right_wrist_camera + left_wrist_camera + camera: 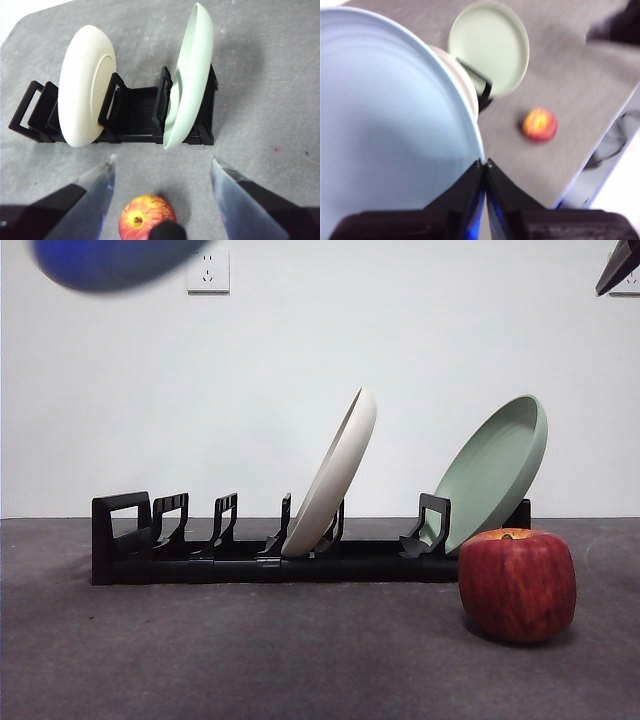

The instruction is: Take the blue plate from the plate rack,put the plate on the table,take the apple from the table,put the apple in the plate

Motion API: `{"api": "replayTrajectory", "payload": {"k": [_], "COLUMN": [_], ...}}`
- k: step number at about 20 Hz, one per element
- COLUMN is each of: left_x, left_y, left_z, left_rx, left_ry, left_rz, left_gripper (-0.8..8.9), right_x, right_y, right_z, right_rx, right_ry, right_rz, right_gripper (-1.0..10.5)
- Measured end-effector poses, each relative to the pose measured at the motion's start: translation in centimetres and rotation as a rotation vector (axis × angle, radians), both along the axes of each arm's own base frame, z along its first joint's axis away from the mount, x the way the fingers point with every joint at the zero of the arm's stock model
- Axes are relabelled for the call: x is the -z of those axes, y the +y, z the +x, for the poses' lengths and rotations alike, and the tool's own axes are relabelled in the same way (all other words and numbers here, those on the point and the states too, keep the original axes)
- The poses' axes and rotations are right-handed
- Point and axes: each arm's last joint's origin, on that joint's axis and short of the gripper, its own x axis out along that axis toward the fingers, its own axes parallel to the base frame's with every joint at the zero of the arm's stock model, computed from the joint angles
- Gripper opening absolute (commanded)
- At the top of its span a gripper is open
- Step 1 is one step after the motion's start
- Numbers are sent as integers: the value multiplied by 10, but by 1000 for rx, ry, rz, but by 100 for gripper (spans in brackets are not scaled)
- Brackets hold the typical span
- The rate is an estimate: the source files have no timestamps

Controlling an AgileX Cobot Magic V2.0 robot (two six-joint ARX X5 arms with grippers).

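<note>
On my screens I see the left gripper (483, 167) pinching the rim of the blue plate (385, 135), its 2 black jaws pressed together on the edge. In the left wrist view this plate is very large and blurred. In the front view the blue plate (110, 262) appears only as a dark blue blurred shape at the upper left corner of the frame, high above the plate rack (250, 545) and not touching it. The rack stands on the table (250, 660) across the middle of the front view, with its block-shaped handle end at the left side. 2 plates are in the rack: the cream-white plate (335, 475) leans in a slot near the centre, and the pale green plate (495, 470) leans at the right end. The slots at the left of the rack are without plates. The apple (517, 583) sits on the table at the lower right of the front view, in front of the right end of the rack and near it, below the green plate. The right gripper (161, 200) hangs above the apple with its 2 jaws spread wide apart, holding nothing; in the right wrist view the apple (145, 220) lies between the jaws at the bottom centre of the frame.
</note>
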Motion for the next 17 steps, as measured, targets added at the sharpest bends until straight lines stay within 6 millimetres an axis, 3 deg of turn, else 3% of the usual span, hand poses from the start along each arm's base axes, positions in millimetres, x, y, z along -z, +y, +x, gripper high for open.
{"api": "replayTrajectory", "payload": {"k": [4, 7, 11, 17], "left_x": [-3, 12, 63, 165], "left_y": [-4, -18, -52, -93], "left_z": [-43, -59, -68, -62], "left_rx": [87, 105, 75, 82], "left_ry": [-21, -25, -20, 71], "left_rz": [79, 151, 282, 385], "left_gripper": [-9, -9, -9, -9], "right_x": [0, 0, 1, 1], "right_y": [0, 0, 0, 0], "right_z": [0, 0, 0, 0], "right_rx": [0, 0, 0, 4], "right_ry": [0, 0, 7, 7], "right_rz": [0, 0, 0, -3], "right_gripper": [316, 315, 315, 315]}}
